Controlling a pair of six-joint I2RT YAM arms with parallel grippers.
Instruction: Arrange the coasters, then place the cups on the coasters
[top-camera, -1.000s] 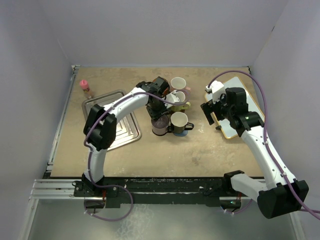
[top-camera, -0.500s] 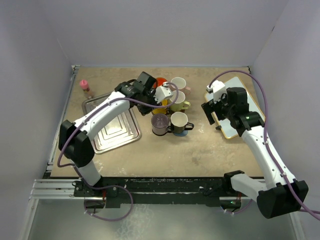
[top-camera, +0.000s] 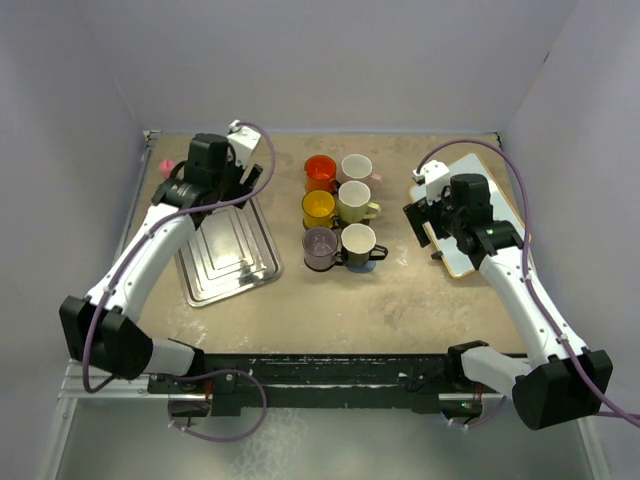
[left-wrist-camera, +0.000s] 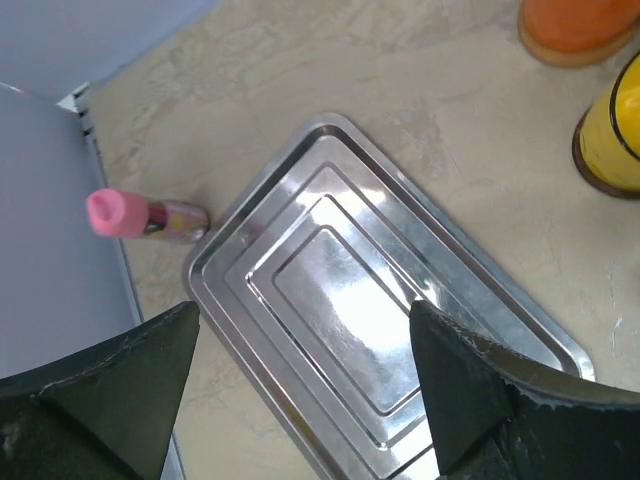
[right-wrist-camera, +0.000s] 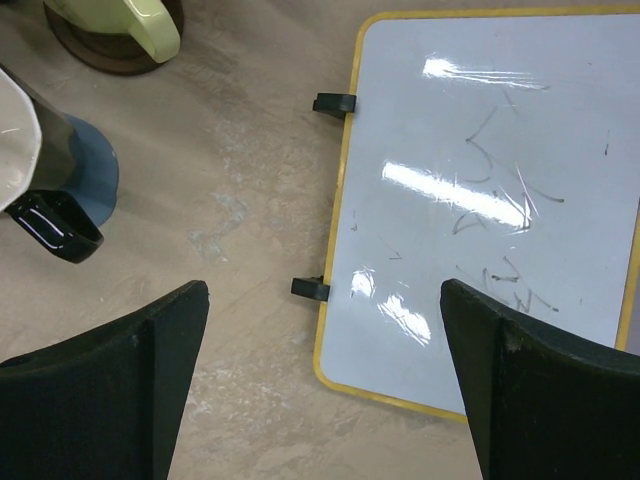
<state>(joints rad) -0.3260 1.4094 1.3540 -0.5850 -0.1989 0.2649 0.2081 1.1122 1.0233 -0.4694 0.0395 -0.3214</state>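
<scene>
Six cups stand in two columns mid-table: red-orange cup, pink cup, yellow cup, cream-green cup, purplish glass cup and black cup. Coasters show as rims beneath them: orange coaster, brown coaster, grey-blue coaster, dark brown coaster. My left gripper hangs open and empty above the metal tray, left of the cups. To the right of the cups, my right gripper hangs open and empty over the whiteboard's left edge.
A silver metal tray lies left of the cups. A small pink-capped bottle sits near the back left wall. A yellow-framed whiteboard lies at the right. Walls close in the sides and the back.
My left arm has swung away from the cup cluster to the left, over the tray, and its jaws have opened wide. The right arm has hardly moved.
</scene>
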